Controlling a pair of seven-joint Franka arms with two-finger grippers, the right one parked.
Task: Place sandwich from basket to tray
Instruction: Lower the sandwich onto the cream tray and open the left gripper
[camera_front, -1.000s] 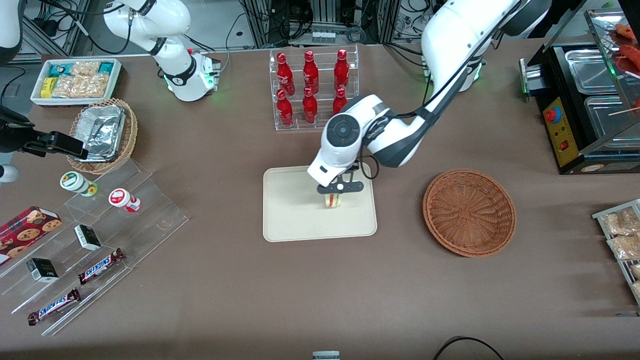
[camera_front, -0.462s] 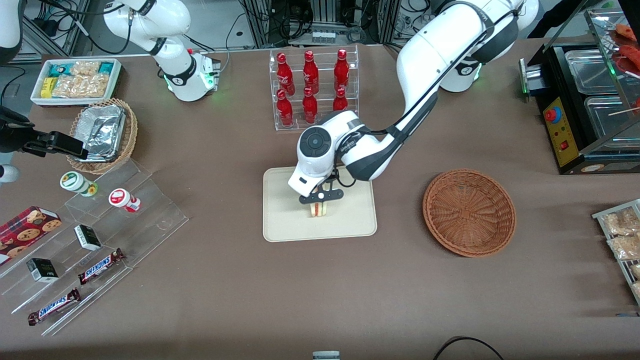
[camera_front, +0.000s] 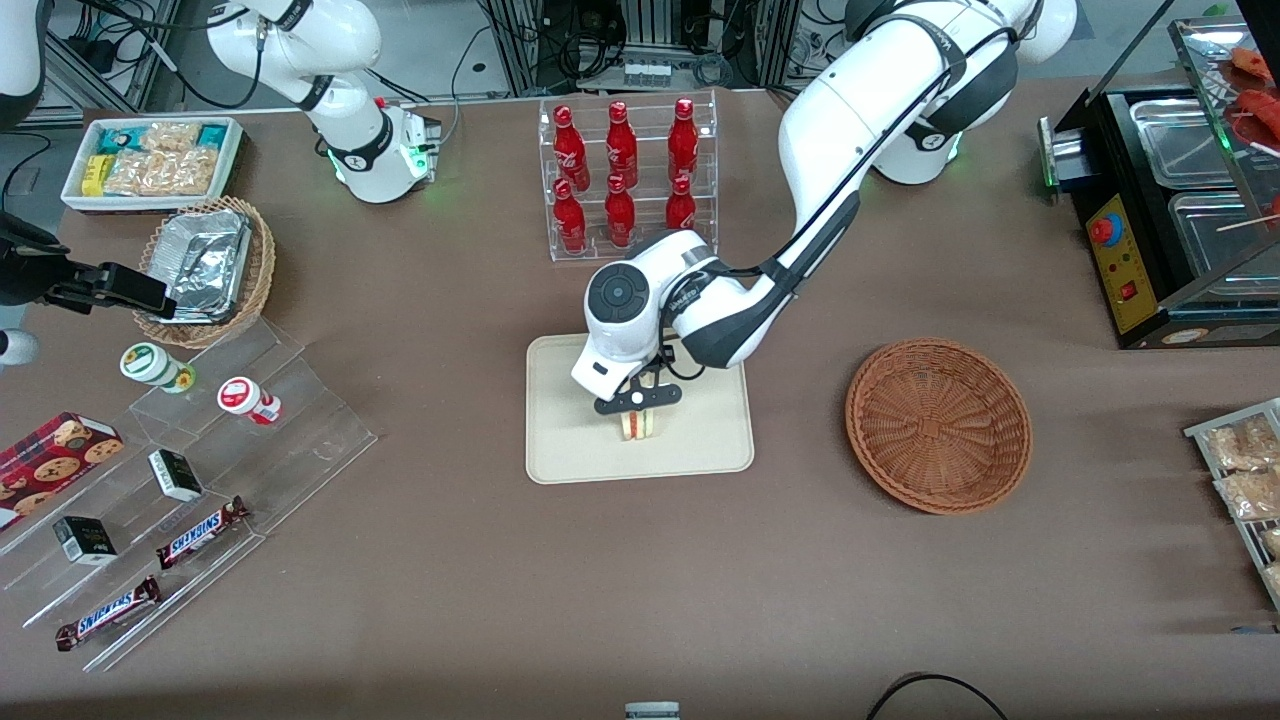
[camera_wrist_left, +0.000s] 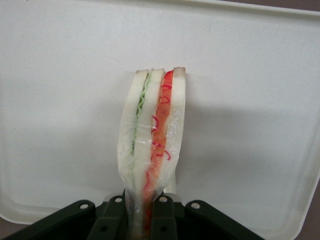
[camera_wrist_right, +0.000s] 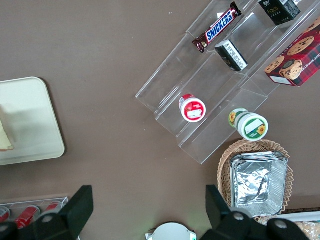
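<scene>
In the front view the left arm reaches down over the cream tray (camera_front: 560, 440) in the middle of the brown desk (camera_front: 640, 580), and its gripper (camera_front: 637, 410) hangs just above the tray's middle with the sandwich (camera_front: 638, 427) pinched upright between the jaws, its lower edge at or very near the tray floor; contact cannot be made out. The reddish-brown basket (camera_front: 938, 425) sits on the desk toward the working arm's end, well apart from the tray, with nothing in it. A clear rack of red bottles (camera_front: 625, 180) stands farther from the front camera than the tray. In the left wrist view the gripper (camera_wrist_left: 142, 212) has its jaws closed narrowly on one end of the sandwich (camera_wrist_left: 152, 145), whose white bread, green and red layers run edge-on over the tray (camera_wrist_left: 60, 100). In the right wrist view a corner of the tray (camera_wrist_right: 35, 130) shows with a sliver of the sandwich (camera_wrist_right: 4, 137) over it.
</scene>
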